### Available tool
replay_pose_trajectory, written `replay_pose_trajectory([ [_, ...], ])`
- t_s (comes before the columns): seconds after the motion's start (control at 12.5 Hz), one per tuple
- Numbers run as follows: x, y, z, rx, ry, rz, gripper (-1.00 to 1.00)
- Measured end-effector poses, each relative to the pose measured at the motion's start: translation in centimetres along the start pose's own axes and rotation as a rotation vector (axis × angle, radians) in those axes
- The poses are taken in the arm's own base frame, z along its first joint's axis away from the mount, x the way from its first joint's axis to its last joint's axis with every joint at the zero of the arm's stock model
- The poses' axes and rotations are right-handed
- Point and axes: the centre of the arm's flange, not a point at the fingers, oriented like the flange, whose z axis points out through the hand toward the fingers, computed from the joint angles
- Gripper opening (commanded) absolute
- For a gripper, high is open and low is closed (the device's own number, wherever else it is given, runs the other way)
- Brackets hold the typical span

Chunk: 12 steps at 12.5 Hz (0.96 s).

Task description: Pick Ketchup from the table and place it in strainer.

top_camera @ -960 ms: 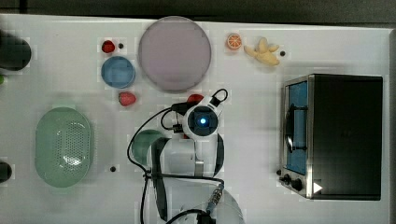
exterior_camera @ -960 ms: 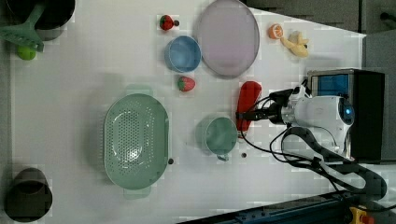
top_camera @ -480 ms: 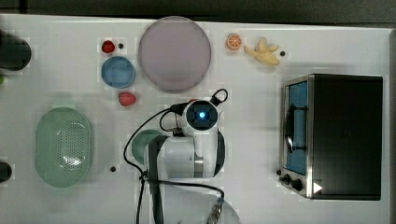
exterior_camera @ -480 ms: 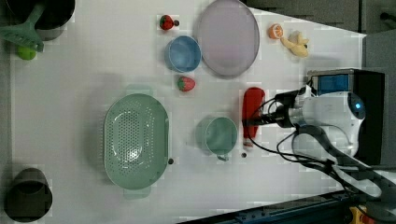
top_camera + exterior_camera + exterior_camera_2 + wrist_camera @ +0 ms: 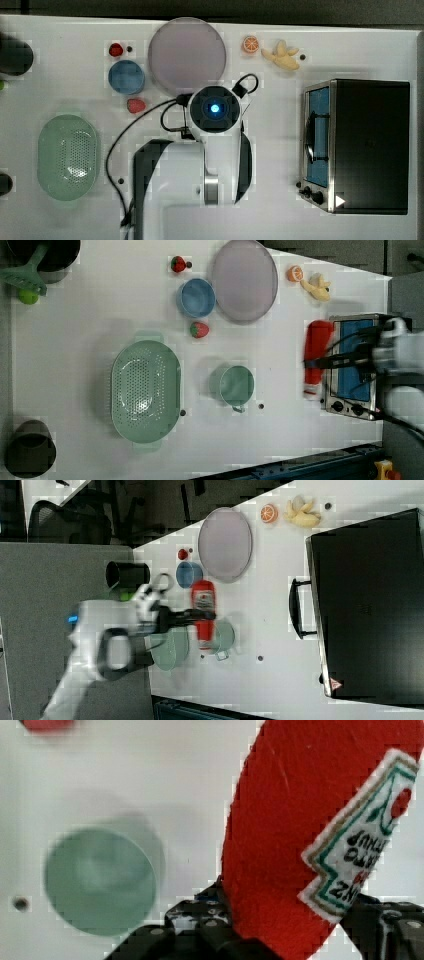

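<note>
I am gripping the Ketchup point(image 5: 317, 356) in my gripper point(image 5: 320, 361), carrying it clear of the table point(image 5: 90, 315); the strainer point(image 5: 145, 390) is lying well apart.

White rounded arm point(image 5: 200, 175), black cables (blue light on the wrist)

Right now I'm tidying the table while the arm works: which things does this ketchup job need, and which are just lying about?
Needed: Ketchup, held in the gripper; strainer.

Lying about: green cup, blue bowl, purple plate, strawberry, orange slice, banana, toaster oven.
</note>
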Motion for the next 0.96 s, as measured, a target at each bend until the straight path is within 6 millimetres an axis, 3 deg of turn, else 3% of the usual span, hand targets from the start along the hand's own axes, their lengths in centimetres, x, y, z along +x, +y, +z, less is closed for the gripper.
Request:
replay_pose_trajectory([
  [0.24, 0.0, -2.5, -10.2, -0.025, 0.118, 0.066, 0.23],
  [0.32, 0.0, -4.3, -12.0, -0.027, 0.15, 0.081, 0.23],
  [0.4, -0.3, -6.6, -12.4, -0.019, 0.153, 0.097, 0.23],
  [0.56, -0.7, -12.2, -11.1, -0.013, 0.119, 0.081, 0.23],
  [0.96, -2.6, -24.7, -4.9, -0.019, 0.023, 0.082, 0.23],
])
